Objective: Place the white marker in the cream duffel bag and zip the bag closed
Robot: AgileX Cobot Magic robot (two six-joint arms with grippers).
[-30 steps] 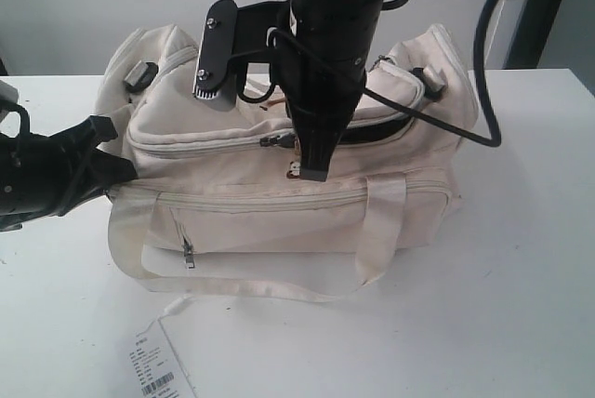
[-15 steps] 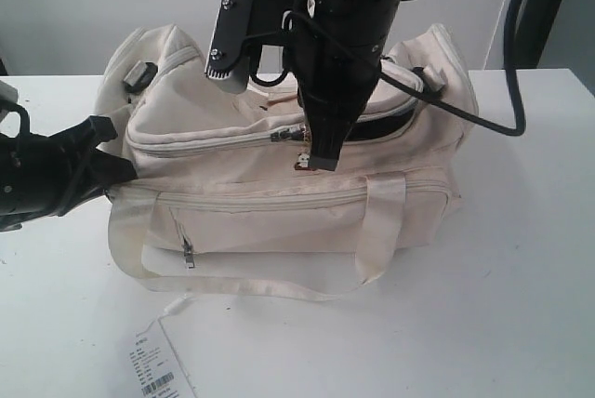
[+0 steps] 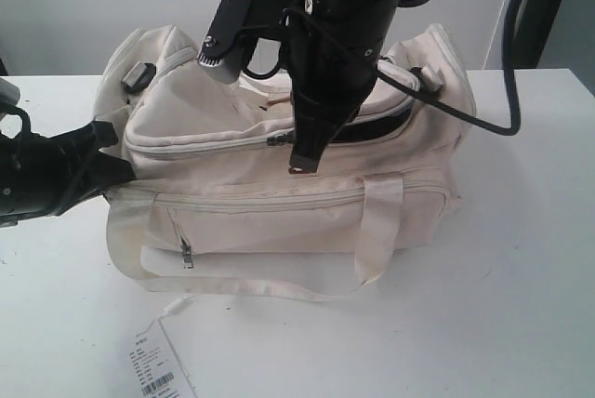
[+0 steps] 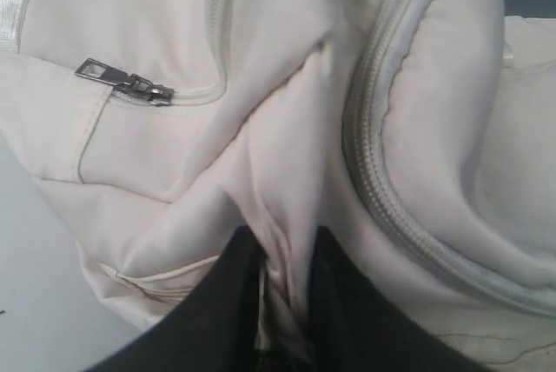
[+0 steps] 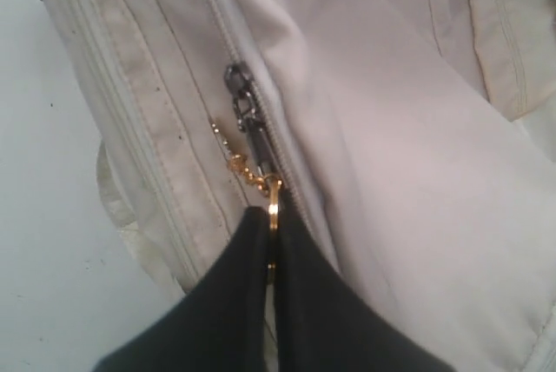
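Right claw (image 5: 272, 220): pinches gold ring pull (image 5: 273, 191) of cream fabric duffel bag (image 3: 279, 217).
Left claw (image 4: 282, 255): pinches a fold of the bag.
Risk: thin ring may slip free mid-pull.

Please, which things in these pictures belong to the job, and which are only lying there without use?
Job: cream duffel bag; its top zipper pull, pinched by the right gripper; left gripper, clamping a bag fold. White marker: not visible.
Lying about: barcode paper tag on the table; front pocket zipper.
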